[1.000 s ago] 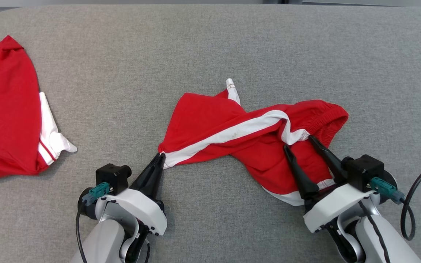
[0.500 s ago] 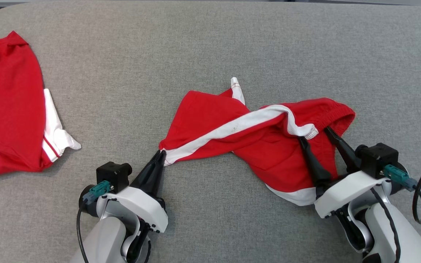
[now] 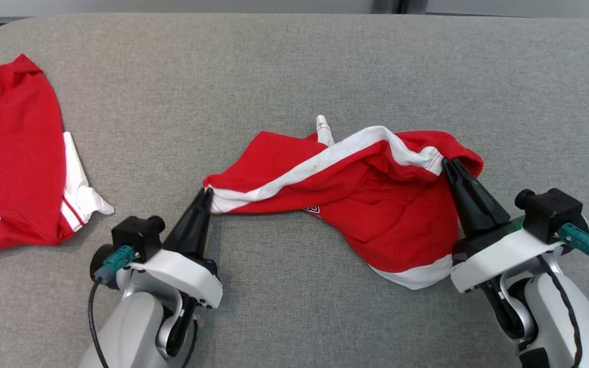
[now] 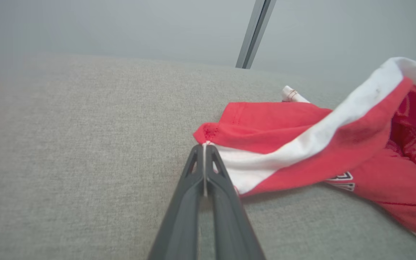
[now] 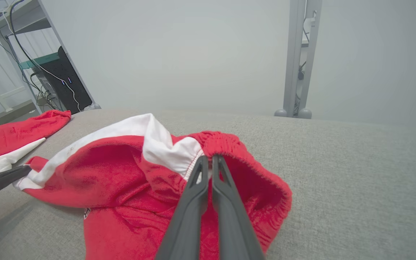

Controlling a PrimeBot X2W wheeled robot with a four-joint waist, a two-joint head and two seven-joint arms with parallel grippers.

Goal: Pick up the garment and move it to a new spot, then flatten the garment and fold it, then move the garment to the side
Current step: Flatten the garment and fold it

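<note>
Pinching the crumpled shorts [image 3: 376, 214] at frame centre, left claw [image 3: 206, 193] and right claw [image 3: 450, 164] are closed (flattening, folding remain).

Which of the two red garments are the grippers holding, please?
The central red-and-white shorts: left gripper pinches a hem corner, right gripper the waistband. The other garment lies apart.

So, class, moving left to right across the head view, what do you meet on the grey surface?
second red-and-white garment → left hand, pinching a hem corner → red shorts → right hand, shut on their waistband
</note>
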